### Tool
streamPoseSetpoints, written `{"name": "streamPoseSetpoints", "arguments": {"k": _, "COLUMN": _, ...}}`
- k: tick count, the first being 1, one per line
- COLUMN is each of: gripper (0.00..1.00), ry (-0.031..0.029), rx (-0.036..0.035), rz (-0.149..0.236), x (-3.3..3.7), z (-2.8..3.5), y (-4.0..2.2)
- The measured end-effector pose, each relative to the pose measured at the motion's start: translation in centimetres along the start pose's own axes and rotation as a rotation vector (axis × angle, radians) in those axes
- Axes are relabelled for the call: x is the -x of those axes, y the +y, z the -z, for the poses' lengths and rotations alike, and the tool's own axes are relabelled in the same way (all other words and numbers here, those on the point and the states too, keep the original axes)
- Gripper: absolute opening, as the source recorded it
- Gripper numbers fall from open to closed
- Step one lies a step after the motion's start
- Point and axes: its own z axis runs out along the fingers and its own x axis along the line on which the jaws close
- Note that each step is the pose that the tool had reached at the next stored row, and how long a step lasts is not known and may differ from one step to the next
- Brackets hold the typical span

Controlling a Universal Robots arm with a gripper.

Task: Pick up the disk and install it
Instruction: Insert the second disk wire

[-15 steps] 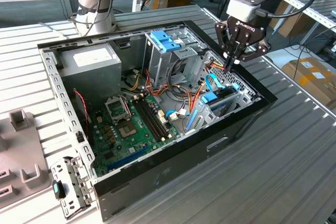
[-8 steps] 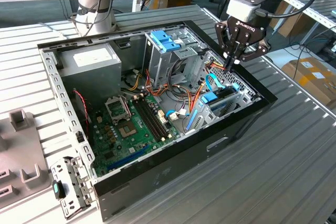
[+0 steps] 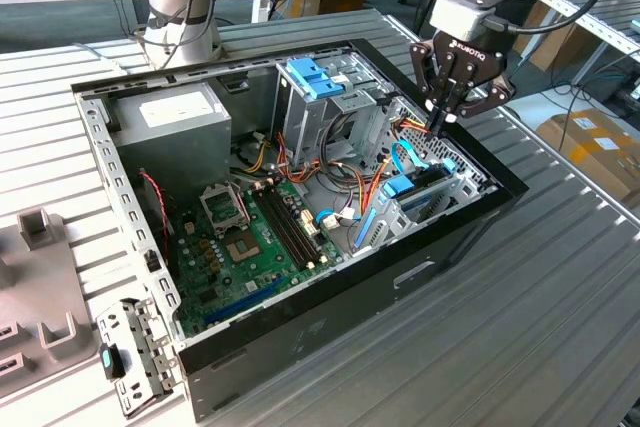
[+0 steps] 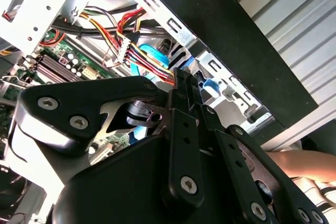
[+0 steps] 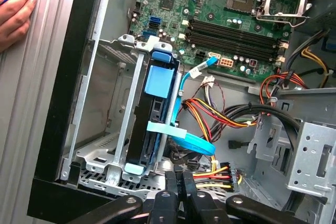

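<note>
**One disk seated in bay, claw holding wires above**

One open computer case (image 3: 300, 347) lay on the table (image 3: 560, 327). One disk (image 5: 155, 124) stood edgewise in the case's drive bay. One claw (image 3: 441, 119) hovered just above, fingers pressed together, holding the end of a coloured wire bundle.

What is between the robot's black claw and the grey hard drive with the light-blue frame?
Nothing solid: the black gripper hangs just above the grey hard drive in its light-blue carrier, already standing in the metal bay. A bundle of coloured wires is held between its fingertips.
</note>
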Motion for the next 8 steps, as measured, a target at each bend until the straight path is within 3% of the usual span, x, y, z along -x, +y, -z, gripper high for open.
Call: {"name": "streamPoseSetpoints", "arguments": {"k": 8, "gripper": 0.16, "ry": 0.0003, "rx": 0.0032, "rz": -0.041, "x": 0.00, "z": 0.00, "y": -0.01}}
